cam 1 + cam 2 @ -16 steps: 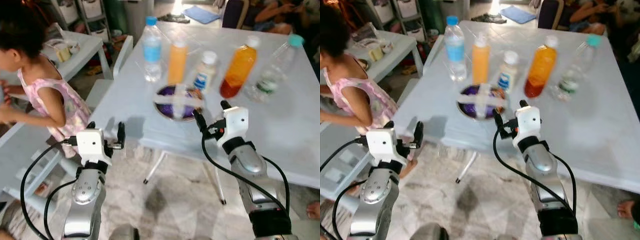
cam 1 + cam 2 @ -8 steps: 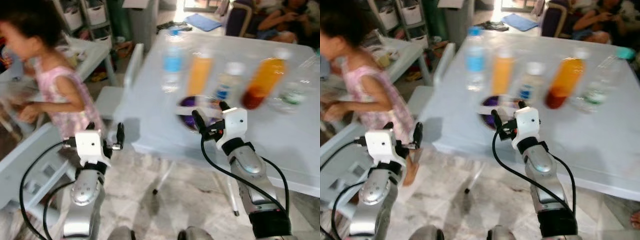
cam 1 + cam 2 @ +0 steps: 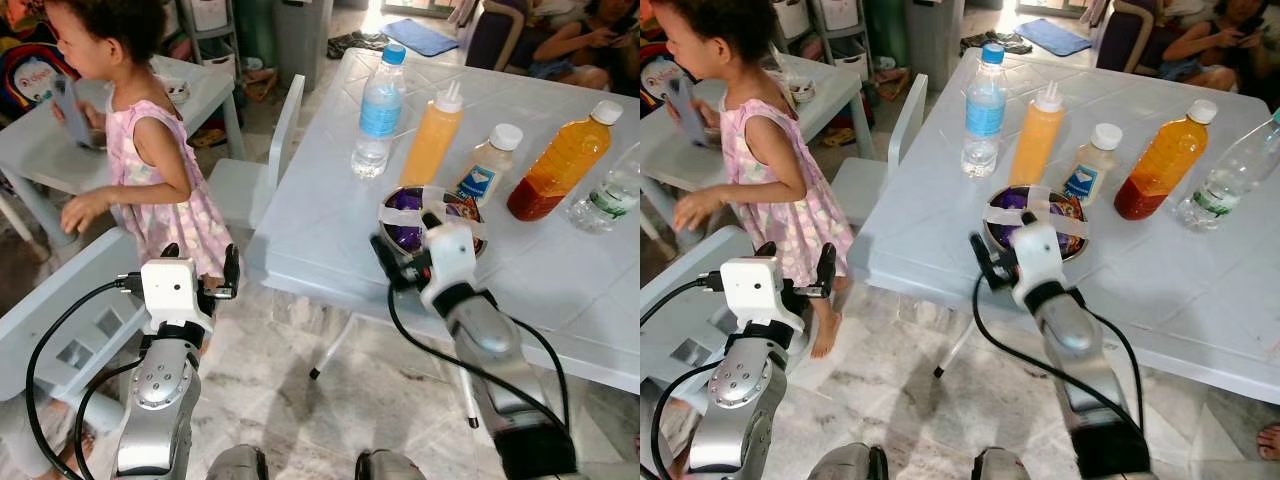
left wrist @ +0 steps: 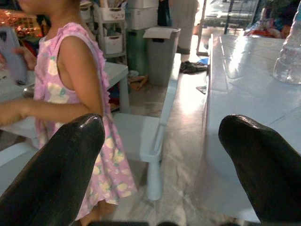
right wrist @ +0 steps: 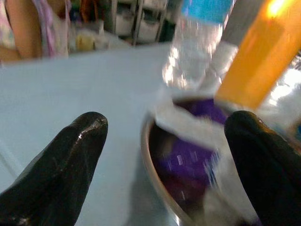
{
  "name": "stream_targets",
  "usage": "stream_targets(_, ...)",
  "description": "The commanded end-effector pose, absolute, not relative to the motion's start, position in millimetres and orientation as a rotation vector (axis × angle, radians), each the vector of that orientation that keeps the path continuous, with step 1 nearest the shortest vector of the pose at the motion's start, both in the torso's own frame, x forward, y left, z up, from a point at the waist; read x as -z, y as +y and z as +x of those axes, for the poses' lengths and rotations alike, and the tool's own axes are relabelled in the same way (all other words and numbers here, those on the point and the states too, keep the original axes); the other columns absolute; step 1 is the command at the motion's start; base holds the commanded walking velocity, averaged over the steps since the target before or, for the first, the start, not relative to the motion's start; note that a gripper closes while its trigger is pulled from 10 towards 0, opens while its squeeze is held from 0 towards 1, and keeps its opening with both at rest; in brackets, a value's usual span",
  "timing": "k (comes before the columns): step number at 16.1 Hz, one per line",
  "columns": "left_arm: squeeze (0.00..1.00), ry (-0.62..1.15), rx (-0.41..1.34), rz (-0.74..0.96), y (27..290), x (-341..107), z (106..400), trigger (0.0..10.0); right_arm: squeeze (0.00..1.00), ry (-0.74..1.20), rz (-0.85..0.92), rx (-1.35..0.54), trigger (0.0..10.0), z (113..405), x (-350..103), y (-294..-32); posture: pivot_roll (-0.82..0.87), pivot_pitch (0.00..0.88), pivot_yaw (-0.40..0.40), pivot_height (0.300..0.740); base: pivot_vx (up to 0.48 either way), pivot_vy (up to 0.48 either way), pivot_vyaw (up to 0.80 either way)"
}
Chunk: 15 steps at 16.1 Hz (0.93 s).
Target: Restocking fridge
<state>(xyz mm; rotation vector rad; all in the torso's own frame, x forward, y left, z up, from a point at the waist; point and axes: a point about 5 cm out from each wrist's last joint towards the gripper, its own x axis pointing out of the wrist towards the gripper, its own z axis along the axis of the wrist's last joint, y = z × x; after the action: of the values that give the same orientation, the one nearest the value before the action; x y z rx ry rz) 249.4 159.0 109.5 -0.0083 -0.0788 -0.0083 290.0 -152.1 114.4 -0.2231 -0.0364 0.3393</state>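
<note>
Now the right gripper [image 3: 402,255], fingers apart, nears the taped bowl [image 3: 400,212] at the bench's [image 3: 300,220] near edge; best straddle its rim squarely. Left gripper [image 3: 200,270] idles, open.

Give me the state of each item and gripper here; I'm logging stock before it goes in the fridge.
Blue-capped clear water bottle: upright, capped.
Orange squeeze bottle: upright, nozzle on.
Small white-capped bottle: upright, capped.
Amber juice bottle: upright, capped.
Taped metal bowl: taped across.
Right gripper: open, at the bowl.
Left gripper: open, empty.
</note>
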Motion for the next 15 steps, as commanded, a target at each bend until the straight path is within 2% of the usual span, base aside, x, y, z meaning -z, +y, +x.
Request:
stream_targets(1, 0.00, -0.071, 0.000, 0.001, 160.3, -108.7, 247.9, 10.0, 0.00, -0.044, -0.260, -0.343, 10.0, 288.1, -118.4, -153.7, -0.04, 0.121, -0.017, 0.740, 0.000, 0.000, 0.00)
stream_targets(6, 0.00, -0.058, 0.010, -0.004, 156.5, -106.3, 248.4, 10.0, 0.00, 0.041, -0.303, -0.348, 10.0, 275.1, -107.3, -171.4, -0.05, 0.129, -0.015, 0.740, 0.000, 0.000, 0.00)
stream_targets(12, 0.00, -0.041, 0.016, 0.003, 155.1, -103.9, 250.5, 10.0, 0.00, 0.148, -0.322, -0.552, 10.0, 271.5, -97.1, -167.1, -0.05, 0.126, -0.020, 0.740, 0.000, 0.000, 0.00)
stream_targets(13, 0.00, -0.034, 0.015, 0.003, 154.2, -102.7, 249.4, 10.0, 0.00, 0.178, -0.328, -0.571, 7.0, 270.7, -94.6, -169.6, -0.05, 0.129, -0.024, 0.740, 0.000, 0.000, 0.00)
stream_targets(14, 0.00, -0.034, 0.015, 0.003, 154.2, -102.7, 249.4, 10.0, 0.00, 0.178, -0.328, -0.571, 7.0, 270.7, -94.6, -169.6, -0.05, 0.129, -0.024, 0.740, 0.000, 0.000, 0.00)
stream_targets(15, 0.00, -0.028, 0.015, 0.002, 153.5, -101.3, 247.9, 10.0, 0.00, 0.210, -0.343, -0.604, 0.0, 269.3, -91.5, -171.7, -0.05, 0.132, -0.025, 0.740, 0.000, 0.000, 0.00)
